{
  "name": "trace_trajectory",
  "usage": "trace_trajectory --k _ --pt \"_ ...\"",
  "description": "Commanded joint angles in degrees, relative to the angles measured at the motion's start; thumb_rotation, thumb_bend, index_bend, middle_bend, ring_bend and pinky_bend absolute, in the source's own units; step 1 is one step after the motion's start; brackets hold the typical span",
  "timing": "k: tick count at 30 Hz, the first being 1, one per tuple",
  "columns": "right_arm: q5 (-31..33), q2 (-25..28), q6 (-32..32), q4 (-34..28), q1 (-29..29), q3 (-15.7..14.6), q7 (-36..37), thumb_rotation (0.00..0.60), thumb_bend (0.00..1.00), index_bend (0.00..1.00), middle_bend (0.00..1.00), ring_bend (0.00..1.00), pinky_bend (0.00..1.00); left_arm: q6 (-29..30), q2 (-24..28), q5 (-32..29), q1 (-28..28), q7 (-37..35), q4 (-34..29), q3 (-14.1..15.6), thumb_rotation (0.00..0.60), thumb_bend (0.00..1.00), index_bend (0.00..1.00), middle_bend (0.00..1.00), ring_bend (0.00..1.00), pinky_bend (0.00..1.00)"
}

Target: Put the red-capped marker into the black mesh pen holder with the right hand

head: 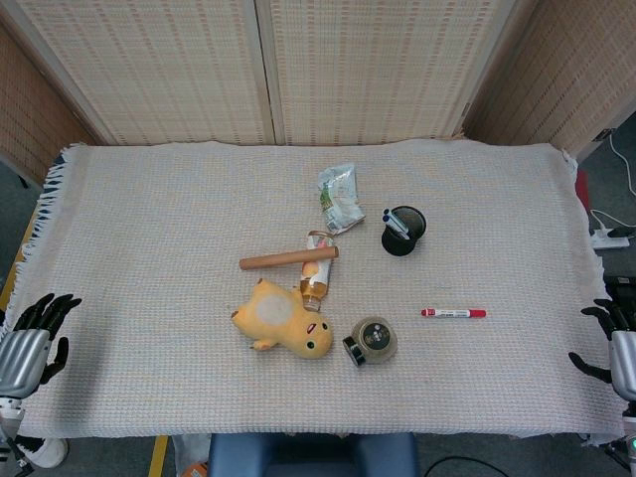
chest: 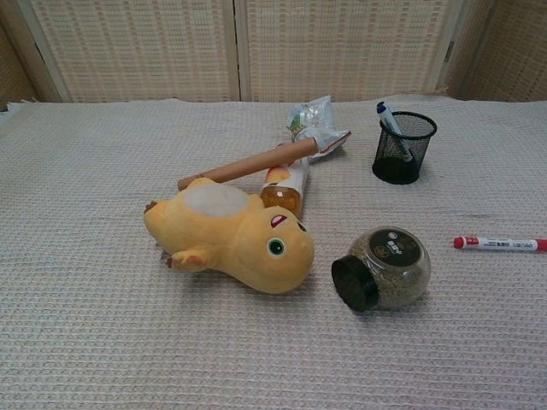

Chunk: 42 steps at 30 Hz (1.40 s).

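Your red-capped marker [head: 453,313] lies flat on open cloth, well apart from the pen holder [head: 403,231]. Your right hand [head: 617,343] waits empty, fingers spread, at the table's [head: 149,199] right edge.

A table [head: 149,248] covered by a pale woven cloth [chest: 85,342] carries everything. Lying directly on the cloth are a red-capped marker [head: 453,313] on its side, a black mesh pen holder [head: 403,231] standing upright with a blue-capped pen inside, a yellow plush toy [head: 281,319], a tipped-over jar [head: 371,341], a small bottle [head: 316,273], a brown stick [head: 288,258] and a crumpled snack packet [head: 340,198]
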Motion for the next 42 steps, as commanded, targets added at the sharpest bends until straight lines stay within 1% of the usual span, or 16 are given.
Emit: trace_trajectory --k 1,8,15,21,35,42 --pt "-0.1 0.0 0.1 0.0 0.0 0.0 0.0 0.600 0.03 0.33 0.19 0.23 0.11 0.2 0.1 0.0 0.0 0.1 -0.1 0.0 0.600 0.63 0.16 0.09 0.01 0.11" --pt "-0.5 0.2 0.8 -0.3 -0.3 -0.1 0.3 0.600 0.03 0.33 0.19 0.23 0.11 1.1 0.3 0.7 0.3 0.3 -0.7 0.1 0.600 0.63 0.16 0.09 0.01 0.11" --pt "-0.2 0.1 0.1 -0.3 0.0 -0.1 -0.3 0.600 0.03 0.33 0.19 0.23 0.11 -0.2 0.1 0.1 -0.1 0.0 0.1 0.1 0.600 0.63 0.16 0.09 0.01 0.11" --pt "-0.4 0.0 0.1 -0.4 0.0 -0.2 -0.4 0.600 0.03 0.33 0.19 0.23 0.11 0.4 0.3 0.3 0.2 -0.5 -0.1 0.1 0.600 0.63 0.16 0.09 0.01 0.11" --pt "-1.0 -0.5 -2.1 0.0 1.2 -0.9 -0.7 0.600 0.03 0.31 0.19 0.23 0.11 1.2 1.1 0.4 0.5 -1.1 -1.3 0.0 0.600 0.63 0.16 0.09 0.01 0.11" --pt "-1.0 -0.4 -2.6 -0.2 1.7 -0.7 0.1 0.600 0.03 0.31 0.19 0.23 0.11 1.0 1.1 0.2 0.5 -1.1 -1.2 -0.1 0.600 0.63 0.18 0.09 0.01 0.11"
